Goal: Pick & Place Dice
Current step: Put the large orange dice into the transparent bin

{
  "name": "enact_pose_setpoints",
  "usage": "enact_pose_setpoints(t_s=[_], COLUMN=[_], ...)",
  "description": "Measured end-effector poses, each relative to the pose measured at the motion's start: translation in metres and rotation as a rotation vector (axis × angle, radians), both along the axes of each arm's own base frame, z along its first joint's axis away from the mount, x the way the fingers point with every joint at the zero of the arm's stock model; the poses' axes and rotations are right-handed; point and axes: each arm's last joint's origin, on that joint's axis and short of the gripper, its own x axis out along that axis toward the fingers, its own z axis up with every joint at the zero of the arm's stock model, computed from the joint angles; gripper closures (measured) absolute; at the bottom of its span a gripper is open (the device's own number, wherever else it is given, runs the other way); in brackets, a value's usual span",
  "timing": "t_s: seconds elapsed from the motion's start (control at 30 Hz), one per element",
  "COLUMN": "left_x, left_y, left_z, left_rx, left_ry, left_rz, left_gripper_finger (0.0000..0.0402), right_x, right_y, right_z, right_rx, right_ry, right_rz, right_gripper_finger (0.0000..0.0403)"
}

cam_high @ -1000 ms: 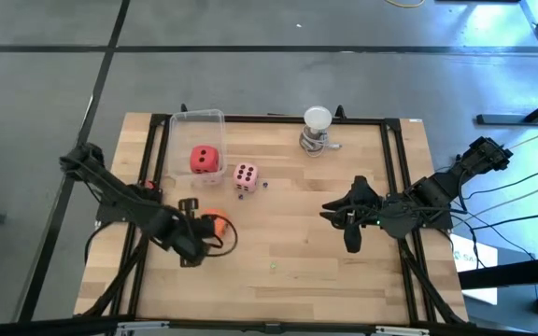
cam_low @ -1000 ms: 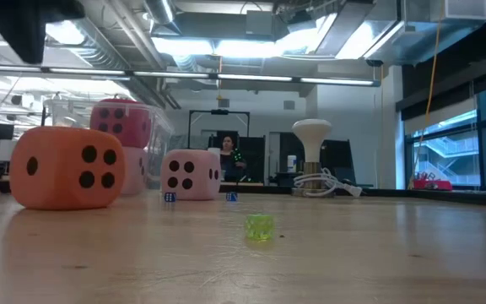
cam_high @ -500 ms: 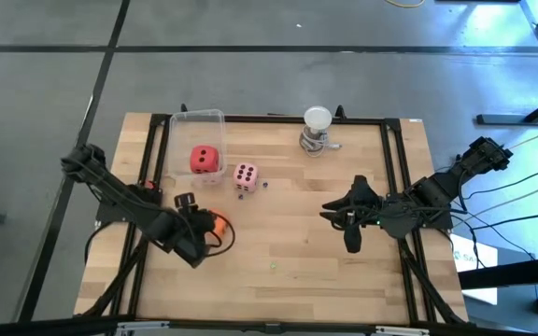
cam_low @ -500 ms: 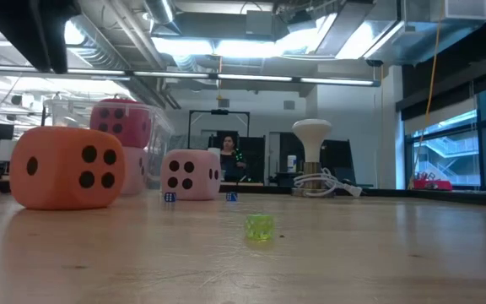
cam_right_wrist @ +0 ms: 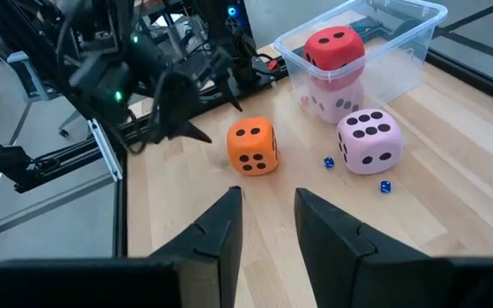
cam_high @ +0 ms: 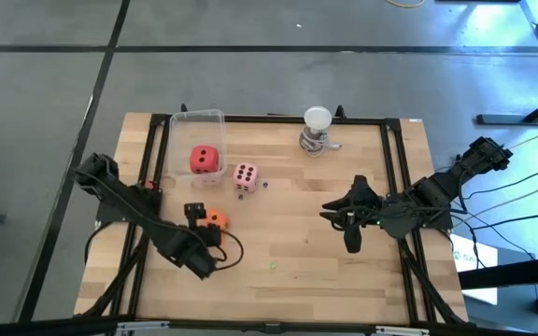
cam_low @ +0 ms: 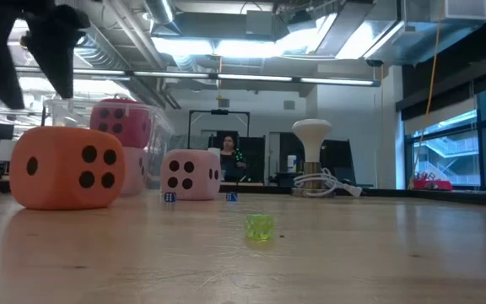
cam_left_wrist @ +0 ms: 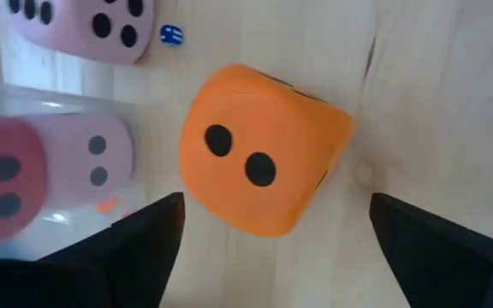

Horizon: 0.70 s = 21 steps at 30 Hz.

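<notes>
Wooden table (cam_high: pixel 306 233), orange die (cam_high: pixel 216 218) free between spread left jaws (second pink die half-hidden in bin (cam_high: pixel 197 126)).

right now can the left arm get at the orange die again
Probably yes. The left gripper stands open just short of the orange die, which sits alone on the bare table, apart from the clear bin and the pink die.

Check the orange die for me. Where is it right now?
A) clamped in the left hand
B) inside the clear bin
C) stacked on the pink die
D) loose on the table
D: the orange die sits on the table, free between the left hand's open fingers.
</notes>
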Motion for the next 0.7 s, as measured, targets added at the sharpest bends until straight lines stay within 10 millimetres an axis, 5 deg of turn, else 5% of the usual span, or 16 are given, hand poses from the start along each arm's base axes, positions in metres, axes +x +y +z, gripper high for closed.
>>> enact_pose_setpoints(t_s=[0.27, 0.5, 0.7], left_x=[0.019, 0.031, 0.035], left_y=[-0.008, -0.014, -0.016], left_z=[-0.036, -0.079, -0.097], left_rx=[0.207, 0.267, 0.311], left_ry=[0.050, 0.234, 0.257], left_rz=[-0.053, -0.061, -0.044], left_gripper_finger=[0.0029, 0.0031, 0.0031], right_x=[0.000, 0.000, 0.000], right_y=[0.000, 0.000, 0.000], right_z=[0.000, 0.000, 0.000], right_rx=[-0.001, 0.003, 0.003], right_ry=[0.000, 0.000, 0.001], right_rz=[0.000, 0.001, 0.002], right_gripper_finger=[0.0293, 0.0293, 0.0293])
